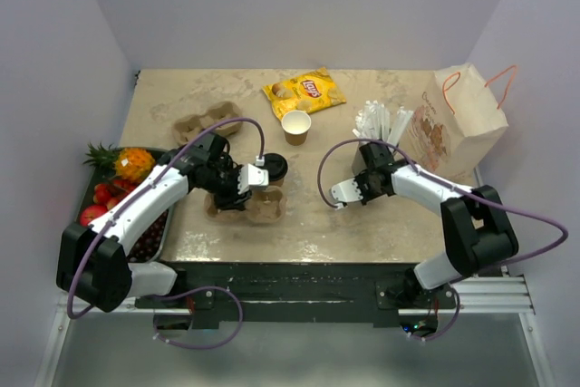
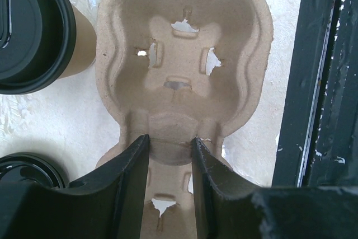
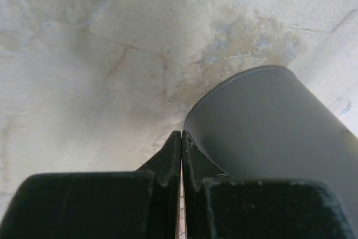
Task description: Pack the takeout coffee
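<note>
A takeout coffee, a tan kraft cup under a black lid, stands just beyond the moulded-pulp carrier. In the left wrist view the same coffee is at the upper left and the carrier fills the centre, its wells empty. My left gripper is closed on the carrier's raised middle bridge. A second black lid shows at the lower left. An unlidded kraft cup stands farther back. My right gripper is shut over bare table beside the grey cup.
A chips bag lies at the back. The grey cup of wrapped straws stands beside a paper bag on the right. A second pulp carrier sits back left. A fruit tray is at the left; the table's dark front edge is close.
</note>
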Robot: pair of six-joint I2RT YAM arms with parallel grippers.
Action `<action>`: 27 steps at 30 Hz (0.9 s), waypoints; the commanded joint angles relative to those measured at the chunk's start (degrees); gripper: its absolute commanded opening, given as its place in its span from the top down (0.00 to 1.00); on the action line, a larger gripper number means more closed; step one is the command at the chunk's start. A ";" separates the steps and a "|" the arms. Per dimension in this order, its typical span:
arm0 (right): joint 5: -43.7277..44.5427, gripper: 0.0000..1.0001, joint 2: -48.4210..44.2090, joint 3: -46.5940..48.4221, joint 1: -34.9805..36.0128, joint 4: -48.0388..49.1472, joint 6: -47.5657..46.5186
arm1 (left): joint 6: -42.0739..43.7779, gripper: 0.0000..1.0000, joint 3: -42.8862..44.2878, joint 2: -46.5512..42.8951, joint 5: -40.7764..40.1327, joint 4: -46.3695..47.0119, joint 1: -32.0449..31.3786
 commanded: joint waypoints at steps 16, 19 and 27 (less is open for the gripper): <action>4.35 1.00 19.86 16.51 -0.07 10.31 -3.86 | -1.56 0.92 -3.02 -0.23 -1.83 0.90 -1.01; 2.77 1.00 18.11 16.78 0.10 6.61 -3.07 | -1.39 0.92 -3.19 -0.23 -1.83 0.99 -1.01; -13.39 1.00 -0.15 20.36 2.90 -10.60 13.69 | -1.03 0.91 -4.86 0.90 -0.69 2.74 -1.10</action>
